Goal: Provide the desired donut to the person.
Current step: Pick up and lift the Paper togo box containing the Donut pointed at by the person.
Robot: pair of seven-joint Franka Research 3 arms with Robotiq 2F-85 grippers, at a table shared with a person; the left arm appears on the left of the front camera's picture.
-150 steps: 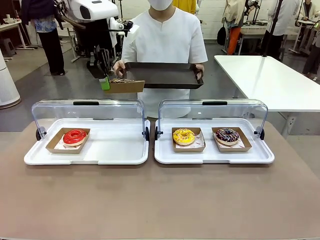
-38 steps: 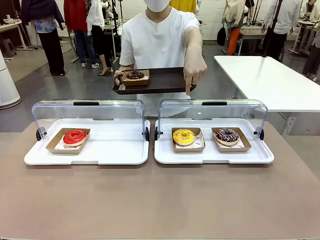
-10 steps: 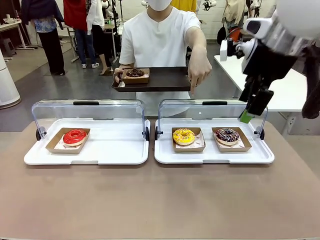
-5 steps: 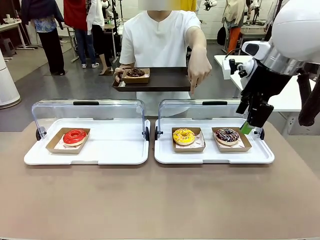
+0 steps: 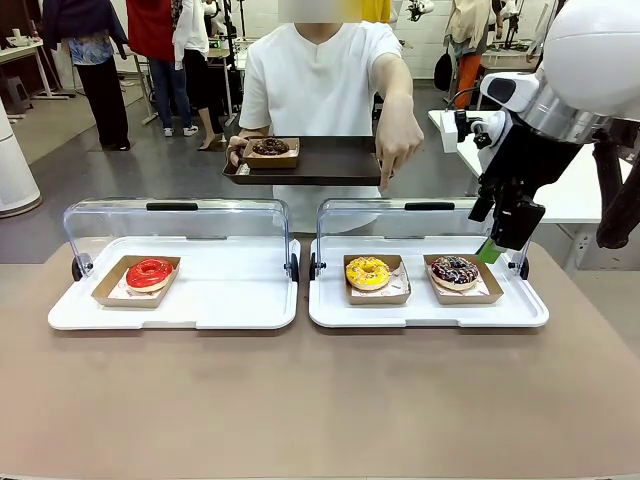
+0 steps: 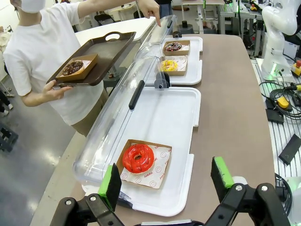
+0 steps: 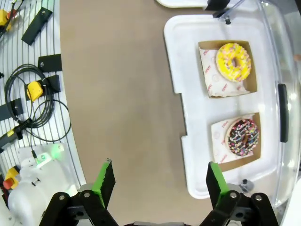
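The person [image 5: 325, 80] stands at the far side, holding a dark tray [image 5: 340, 160] in one hand. On its left end sits a boxed chocolate donut [image 5: 270, 147]. The other hand [image 5: 398, 150] points a finger down at the right case [image 5: 430, 315], roughly in line with the yellow donut [image 5: 367, 272]. That donut lies in its box in the left half of the case, and a sprinkled donut [image 5: 455, 270] sits just to its right. The clear lids of both cases stand raised at the far edge.

The right gripper [image 7: 159, 181] is spread wide and holds nothing. In the front view it hangs over the far right end of the right case, near the sprinkled donut.

The left gripper [image 6: 165, 178] is also wide apart and empty, off to the left of the left case [image 6: 183, 122], where a red donut [image 6: 138, 158] lies.
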